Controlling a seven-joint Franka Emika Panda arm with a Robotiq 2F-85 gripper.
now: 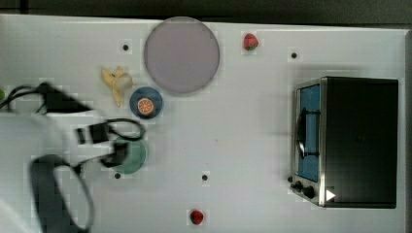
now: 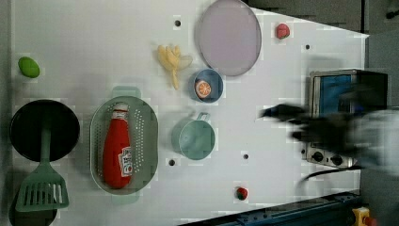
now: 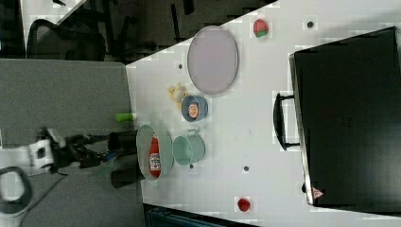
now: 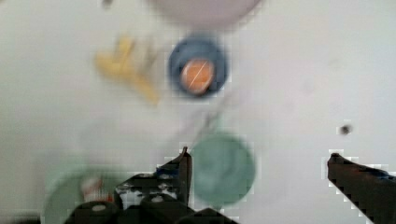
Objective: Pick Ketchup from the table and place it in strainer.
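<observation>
The red Ketchup (image 2: 117, 148) bottle lies lengthwise inside the pale mint strainer (image 2: 149, 123), white cap toward the left view's top. The right view shows the same: Ketchup (image 3: 154, 158) resting in the strainer (image 3: 143, 141). My gripper (image 4: 259, 156) is open, its black fingers (image 4: 183, 163) spread wide with nothing between them. It hangs above the table, clear of the bottle, with the strainer (image 4: 58, 189) blurred off to one side. In the left view the blurred gripper (image 2: 277, 113) appears in front of the oven. In the top view the gripper (image 1: 116, 151) sits over the green cup.
A darker-green cup with handle (image 2: 195, 137) stands beside the strainer. Beyond it are a blue bowl with an orange slice (image 2: 205, 87), a banana (image 2: 173, 59) and a grey plate (image 2: 229, 36). A toaster oven (image 2: 346, 94), a black pan (image 2: 44, 129), a spatula (image 2: 42, 188) and strawberries (image 2: 242, 193) ring the area.
</observation>
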